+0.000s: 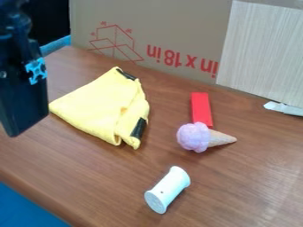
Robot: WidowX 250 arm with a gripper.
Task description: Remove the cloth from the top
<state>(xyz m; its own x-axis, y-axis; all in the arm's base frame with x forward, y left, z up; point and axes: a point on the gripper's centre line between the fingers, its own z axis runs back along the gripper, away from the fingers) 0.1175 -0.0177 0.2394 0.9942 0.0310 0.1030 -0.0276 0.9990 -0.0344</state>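
The tool is positioned at the left edge of the view; its open or closed state cannot be determined. The yellow cloth lies folded on the counter. A toy ice-cream cone adjoins a red block; a white spool lies nearer the camera.

The light is bright and rather soft on the table, with a pale glare toward its right side. Weak shadows lie beside the cloth and the spool. The arm is very dark, so its details are difficult to see. The light's source I cannot tell.
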